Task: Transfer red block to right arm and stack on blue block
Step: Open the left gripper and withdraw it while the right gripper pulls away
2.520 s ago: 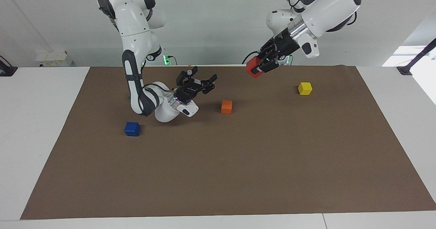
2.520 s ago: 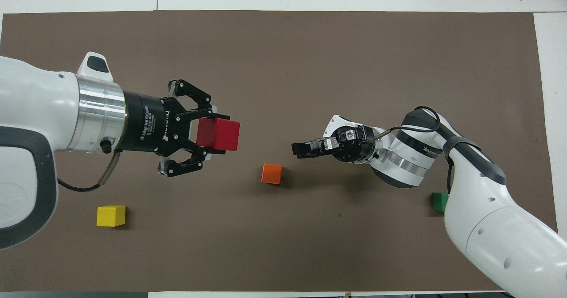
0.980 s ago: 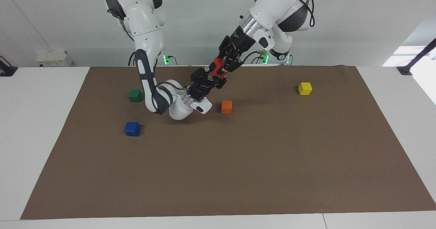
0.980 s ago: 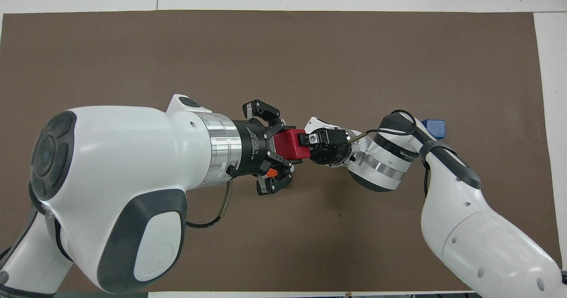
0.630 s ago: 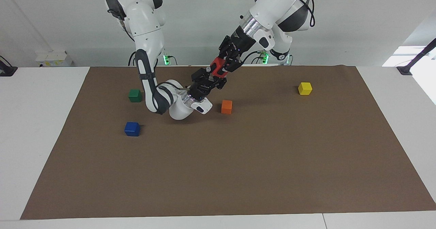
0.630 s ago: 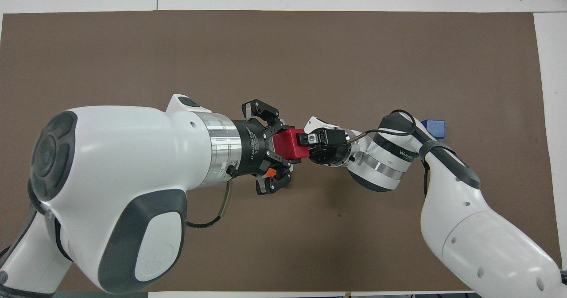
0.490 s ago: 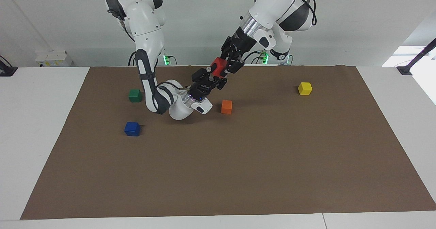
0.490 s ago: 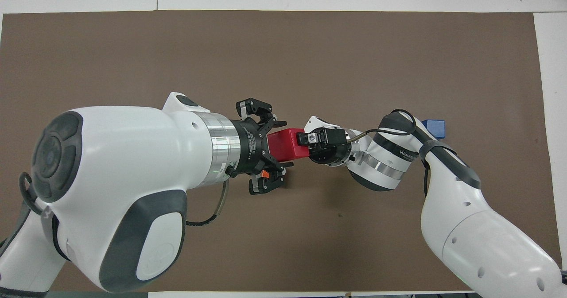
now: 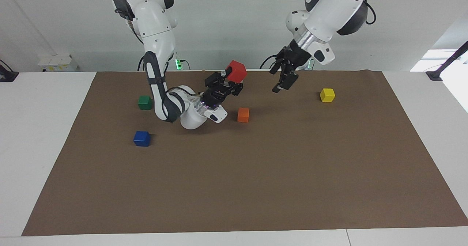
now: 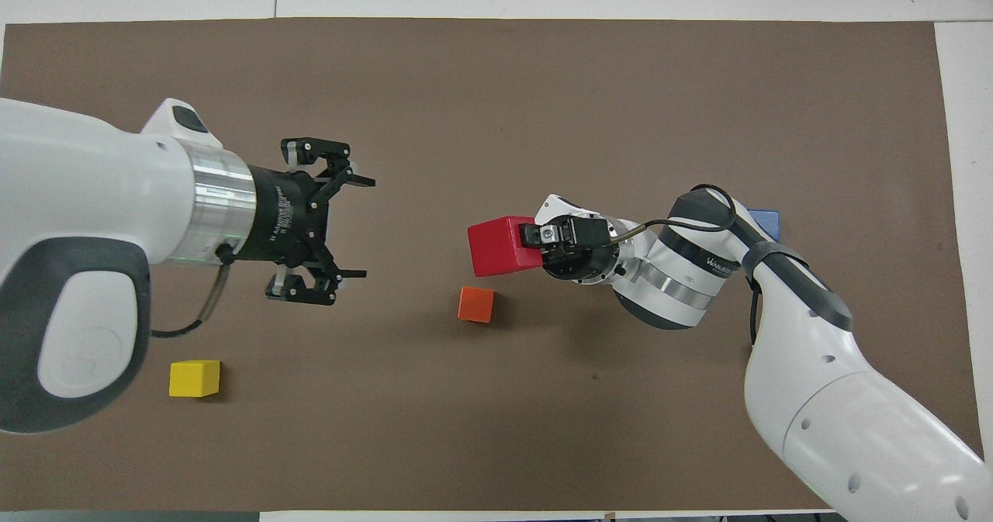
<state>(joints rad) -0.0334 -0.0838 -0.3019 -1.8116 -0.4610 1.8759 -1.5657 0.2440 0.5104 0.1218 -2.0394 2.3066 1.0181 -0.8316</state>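
The right gripper (image 9: 229, 78) is clamped on the red block (image 9: 236, 71), its fingers closed against the cube's sides, and holds it up in the air above the brown mat (image 9: 256, 173), over a spot close to the orange block (image 9: 243, 114); the right arm (image 9: 157, 48) bends low over the mat, its wrist turned upward; the left gripper (image 9: 283, 81) hangs empty with its jaws spread wide, apart from the red block, over the mat between the orange block and the yellow block (image 9: 327, 94); the blue block (image 9: 142, 138) lies on the mat toward the right arm's end of the table, farther from the robots than the green block (image 9: 144, 102), with nothing on top of it; in the overhead view the right arm covers most of the blue block (image 10: 766, 217) and the green one is hidden
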